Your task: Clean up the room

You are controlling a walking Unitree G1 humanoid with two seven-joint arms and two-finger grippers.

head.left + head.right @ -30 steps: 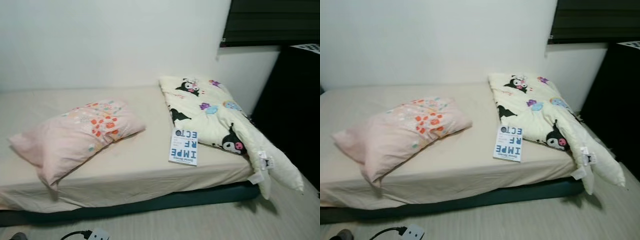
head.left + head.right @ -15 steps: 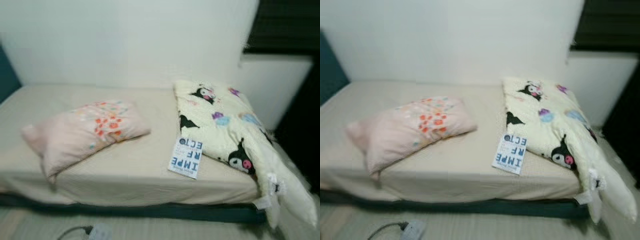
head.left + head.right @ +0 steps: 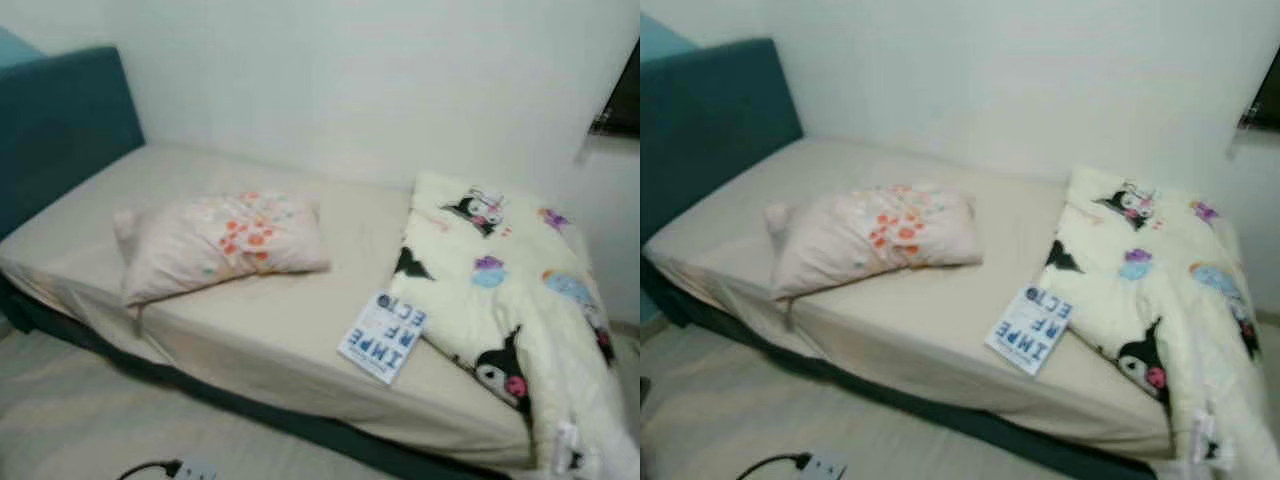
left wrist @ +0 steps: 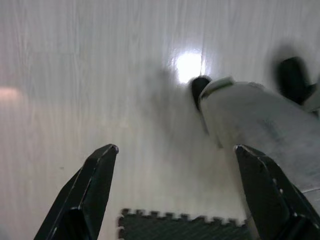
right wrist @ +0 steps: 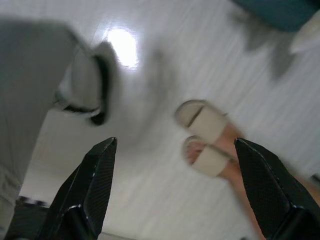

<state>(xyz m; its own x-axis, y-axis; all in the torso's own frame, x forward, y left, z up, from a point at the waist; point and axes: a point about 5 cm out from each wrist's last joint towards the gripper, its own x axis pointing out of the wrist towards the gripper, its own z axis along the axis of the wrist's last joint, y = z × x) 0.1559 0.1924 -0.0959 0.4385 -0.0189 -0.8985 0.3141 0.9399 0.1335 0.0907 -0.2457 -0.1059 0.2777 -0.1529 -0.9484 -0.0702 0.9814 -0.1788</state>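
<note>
Left eye view took in the whole bed (image 3: 270, 340), and the tidying looked barely begun. A pink flowered pillow (image 3: 220, 245) lay askew across the middle of the mattress, well short of the teal headboard (image 3: 60, 130) at the far left. A book (image 3: 382, 336) sat near the bed's front edge, its right corner just touching the cartoon-print quilt (image 3: 500, 290), which was bunched on the right and spilling over the edge toward the floor. A power strip (image 3: 818, 466) lay on the floor in front. By my reading, pillow, book and quilt all remained to be dealt with; nothing appeared put away.

Both arms hung low, pointing at the pale floor. The left gripper (image 4: 177, 192) had its fingers spread wide, nothing between them. The right gripper (image 5: 175, 187) was likewise wide apart and empty, above a person's feet in slippers (image 5: 205, 135).
</note>
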